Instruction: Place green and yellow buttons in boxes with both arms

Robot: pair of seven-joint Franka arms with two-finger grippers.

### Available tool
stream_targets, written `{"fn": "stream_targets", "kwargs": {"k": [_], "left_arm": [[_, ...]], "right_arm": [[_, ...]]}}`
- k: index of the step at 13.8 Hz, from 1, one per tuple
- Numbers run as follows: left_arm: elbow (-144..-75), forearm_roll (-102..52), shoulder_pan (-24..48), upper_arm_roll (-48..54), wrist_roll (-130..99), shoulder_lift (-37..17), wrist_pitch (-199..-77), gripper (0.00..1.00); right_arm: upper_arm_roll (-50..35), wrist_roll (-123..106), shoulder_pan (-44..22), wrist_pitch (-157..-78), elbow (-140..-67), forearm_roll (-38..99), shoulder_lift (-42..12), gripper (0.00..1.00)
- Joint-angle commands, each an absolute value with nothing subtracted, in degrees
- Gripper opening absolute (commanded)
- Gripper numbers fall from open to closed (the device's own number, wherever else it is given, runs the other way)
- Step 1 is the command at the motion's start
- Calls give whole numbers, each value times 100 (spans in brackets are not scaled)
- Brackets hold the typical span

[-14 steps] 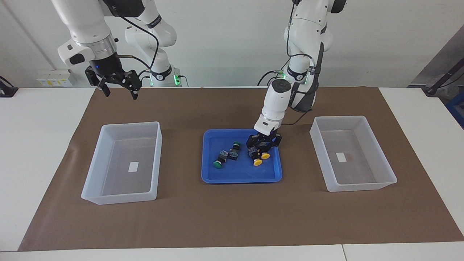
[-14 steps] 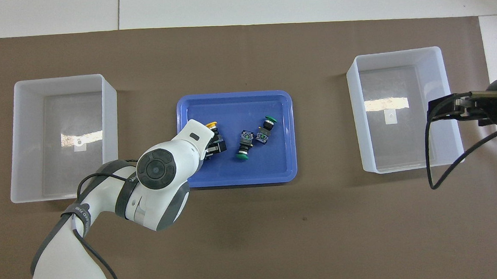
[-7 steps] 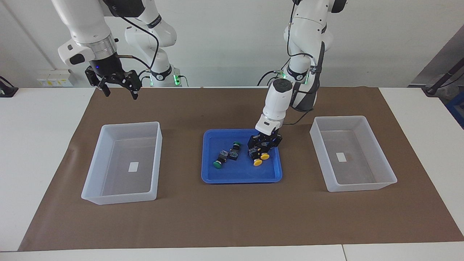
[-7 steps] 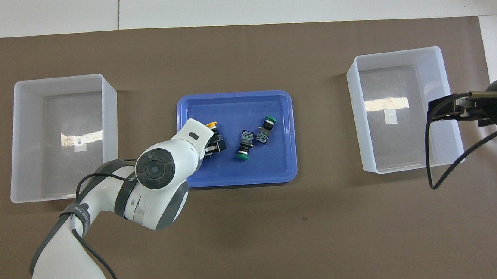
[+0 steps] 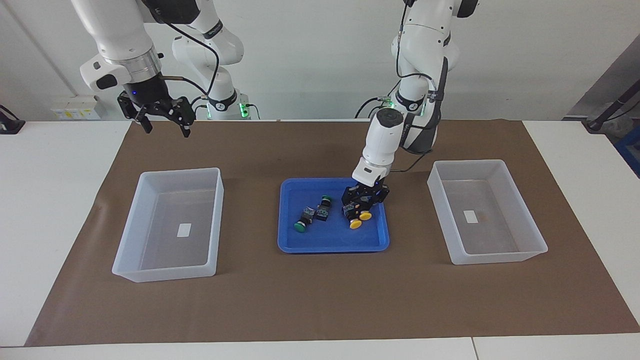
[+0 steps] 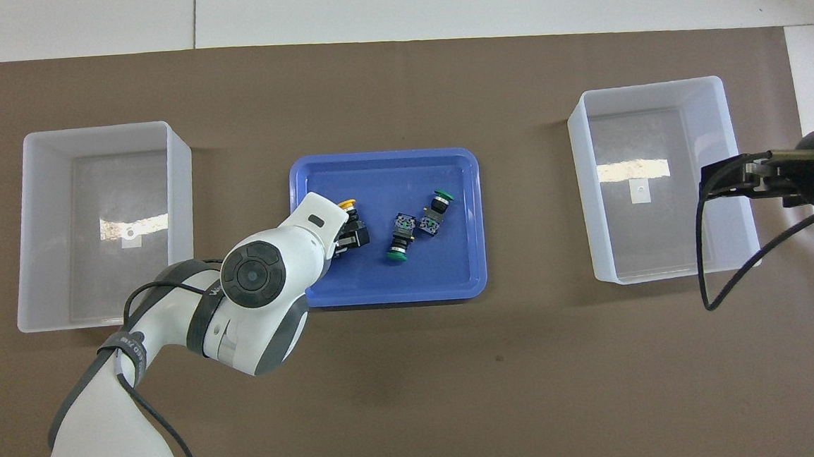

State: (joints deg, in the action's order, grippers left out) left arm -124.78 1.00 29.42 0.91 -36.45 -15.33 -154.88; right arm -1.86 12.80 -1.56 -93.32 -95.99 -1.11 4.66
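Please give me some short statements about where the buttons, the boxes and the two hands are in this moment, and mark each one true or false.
1. All four buttons are in the blue tray. True.
2. The left hand is down at the yellow buttons. True.
3. One green button lies in a box. False: both boxes are empty.
4. The right hand is over the tray. False: it waits, raised, above the brown mat near its own base.

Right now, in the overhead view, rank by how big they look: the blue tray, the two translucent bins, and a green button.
1. The two translucent bins: they look alike, so no ranking between them.
2. The blue tray.
3. The green button, far the smallest.
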Motion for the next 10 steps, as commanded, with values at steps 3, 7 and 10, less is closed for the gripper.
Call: {"fn": "stream_targets", "kwargs": {"k": [3, 7, 10], "left_arm": [[-12130, 53, 2760, 62, -3595, -1757, -15391, 18], [-11638, 62, 2602, 62, -3568, -1740, -14855, 13], [-11181, 62, 2444, 62, -3560, -1661, -14197, 13]], "right_arm": [[-202, 1318, -114, -9475, -9765, -53, 589, 100], [-202, 1301, -114, -9475, -9765, -53, 589, 100], [-202, 1292, -114, -9475, -9773, -53, 589, 100]]}}
